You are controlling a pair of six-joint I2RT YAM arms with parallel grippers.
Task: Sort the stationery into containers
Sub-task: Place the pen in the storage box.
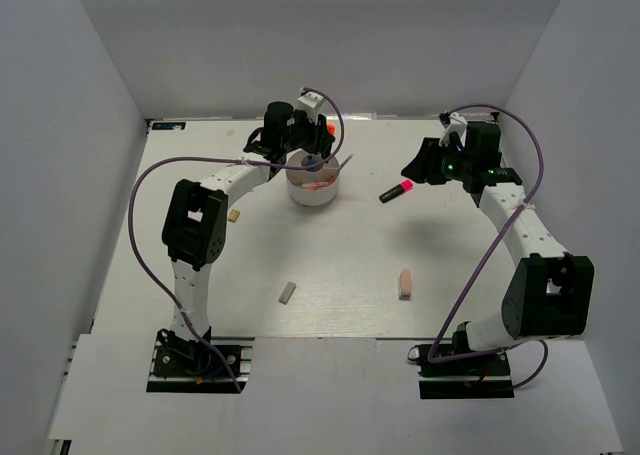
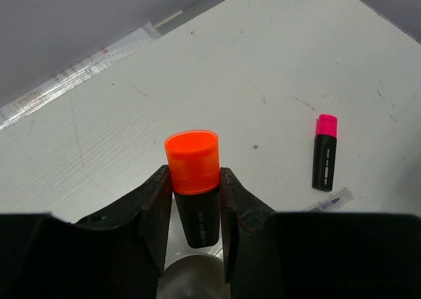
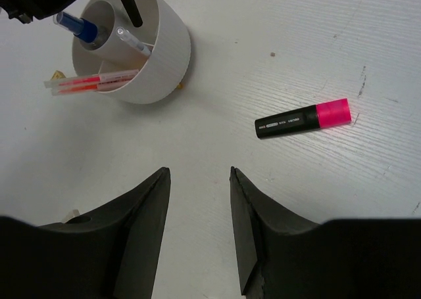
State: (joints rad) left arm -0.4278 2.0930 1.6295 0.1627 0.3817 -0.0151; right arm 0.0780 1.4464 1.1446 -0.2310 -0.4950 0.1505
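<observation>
From above, the white tub (image 1: 313, 193) stands near the far wall, with bare table (image 1: 350, 245) all around it. In the left wrist view, the left gripper (image 2: 193, 181) clamps an orange-capped highlighter (image 2: 192, 156). In the right wrist view, the right gripper (image 3: 198, 181) hangs empty, jaws half apart, and a pink-capped highlighter (image 3: 302, 119) lies beyond it.

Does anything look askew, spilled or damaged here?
Nothing is spilled or damaged. The thin pink pens lie tilted in the white tub, their ends jutting past its rim. The pink-capped highlighter, a grey eraser and a pink eraser lie loose on the table, unsorted.
</observation>
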